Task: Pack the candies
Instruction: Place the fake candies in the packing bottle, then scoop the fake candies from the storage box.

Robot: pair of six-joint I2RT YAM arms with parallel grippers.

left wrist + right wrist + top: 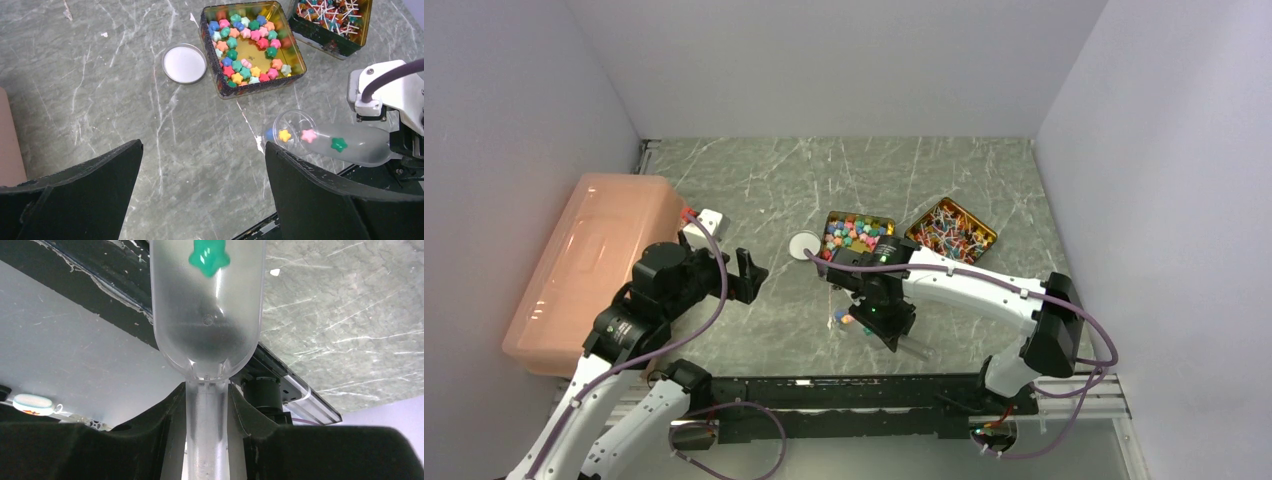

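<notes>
Grey-green veined stone makes up the counter, and over its near edge the right tool is clamped on the thin stem of a clear plastic tube, pressing it from both sides. Inside that tube lie a few of the small, multicoloured star-shaped candies: green nearest the tool, then pink, yellow and blue toward the open mouth. The mouth points away from the tool and sits low (whether it touches the counter I cannot tell). The candies look light, hard and smooth, likely to slide along the slick wall at any tilt, and too small for so broad a tool to pinch singly. The stiff stem seems the sensible place to hold.

Beyond the mouth, apart from it, stands a square gold tin holding most of the candies. A round white lid sits just beside it, and a second gold tin of stick sweets is on its other side. Well to the left, the left tool hangs spread wide apart, holding nothing.
</notes>
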